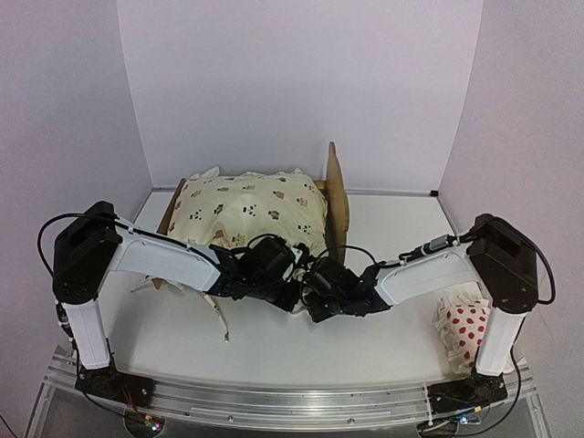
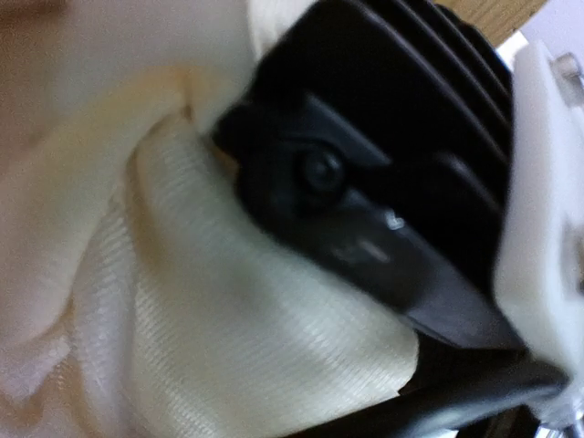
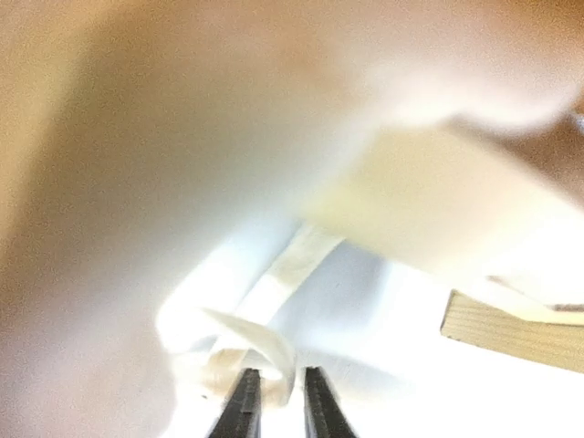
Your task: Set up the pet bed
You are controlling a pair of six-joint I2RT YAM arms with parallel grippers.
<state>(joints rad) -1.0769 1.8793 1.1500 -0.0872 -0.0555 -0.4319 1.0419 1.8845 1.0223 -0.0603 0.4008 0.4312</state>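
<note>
Top external view: the pet bed (image 1: 338, 196) is set at the back middle of the table (image 1: 392, 228), covered by the print cushion (image 1: 251, 208), with both grippers met at its near edge.
The cushion is spread over the frame, so only the two end boards are seen and the base is hidden. The left gripper (image 1: 278, 274) is closed, probably to steady the hem, but its fingers are buried in cloth and no grip can be made out. The right gripper (image 3: 281, 408) is seen with jaws slightly apart at a cream tie (image 3: 274, 342); whether the tie is pinched cannot be told. The dotted pillow (image 1: 466, 327) is partly hidden by the right arm.
</note>
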